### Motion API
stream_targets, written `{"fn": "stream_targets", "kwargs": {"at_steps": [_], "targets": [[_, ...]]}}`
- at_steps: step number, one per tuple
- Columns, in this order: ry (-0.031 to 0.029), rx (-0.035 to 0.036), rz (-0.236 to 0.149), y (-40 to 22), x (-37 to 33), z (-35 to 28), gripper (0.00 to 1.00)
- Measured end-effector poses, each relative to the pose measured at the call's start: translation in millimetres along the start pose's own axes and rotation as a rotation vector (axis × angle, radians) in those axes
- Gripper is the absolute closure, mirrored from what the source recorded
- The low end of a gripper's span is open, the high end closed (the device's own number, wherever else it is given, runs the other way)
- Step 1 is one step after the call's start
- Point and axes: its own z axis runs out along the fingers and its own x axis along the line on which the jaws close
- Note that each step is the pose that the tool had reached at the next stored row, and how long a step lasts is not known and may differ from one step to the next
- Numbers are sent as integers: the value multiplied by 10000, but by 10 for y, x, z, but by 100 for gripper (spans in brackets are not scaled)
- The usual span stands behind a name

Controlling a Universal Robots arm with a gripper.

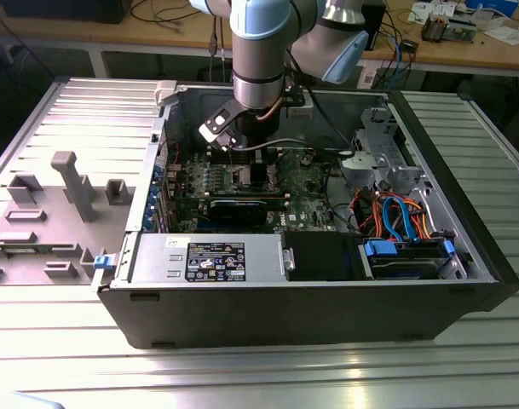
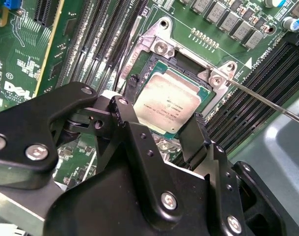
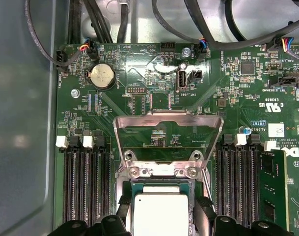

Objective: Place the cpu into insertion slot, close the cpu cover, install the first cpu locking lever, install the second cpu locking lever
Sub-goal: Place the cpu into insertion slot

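The black hand (image 2: pixel 160 114) is clamped on opposite edges of the flat silver-topped square cpu (image 2: pixel 170 100); the chip sits at the silver-rimmed insertion slot (image 2: pixel 181 61). The thin silver cpu cover (image 3: pixel 168 118) stands raised open.

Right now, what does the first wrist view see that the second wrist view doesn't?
First wrist view: the cpu cover standing open, and a round coin battery. Second wrist view: a row of grey square components beyond the socket. Both wrist views: the cpu at the insertion slot, the black tool close over it, and long memory slots alongside.
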Motion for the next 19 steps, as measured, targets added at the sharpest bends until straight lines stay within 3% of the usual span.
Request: {"fn": "stream_targets", "kwargs": {"at_steps": [16, 19], "targets": [[5, 1, -113, 0, -3, 0, 38], [2, 0, -114, 2, -3, 0, 45]]}}
